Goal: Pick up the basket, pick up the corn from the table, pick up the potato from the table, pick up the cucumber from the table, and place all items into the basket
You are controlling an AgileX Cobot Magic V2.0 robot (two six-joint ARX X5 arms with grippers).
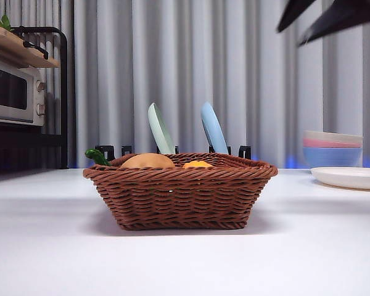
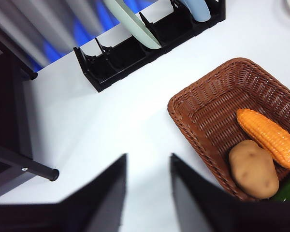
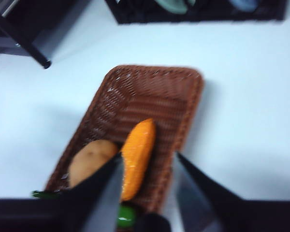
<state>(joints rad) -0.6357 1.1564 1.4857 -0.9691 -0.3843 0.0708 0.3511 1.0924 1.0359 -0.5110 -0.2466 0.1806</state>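
The brown wicker basket point(image 1: 180, 197) stands on the white table point(image 1: 49, 246). In it lie the tan potato point(image 1: 147, 161), the orange corn point(image 1: 197, 164) and the green cucumber point(image 1: 97, 156), whose tip pokes over the rim. In the left wrist view the basket point(image 2: 203, 111) holds the corn point(image 2: 268, 137), potato point(image 2: 253, 169) and a bit of cucumber point(image 2: 289, 189). My left gripper point(image 2: 147, 193) is open and empty, high above the table beside the basket. My right gripper point(image 3: 147, 193) is open and empty, high above the table to the right of the basket point(image 3: 154, 92).
A black dish rack point(image 2: 135, 48) with two upright plates point(image 1: 160, 129) stands behind the basket. A microwave on a black shelf point(image 1: 12, 92) is at the far left. Stacked bowls point(image 1: 333, 148) and a white plate point(image 1: 348, 177) are at the right. Black jaws point(image 1: 290, 36) show at the top right.
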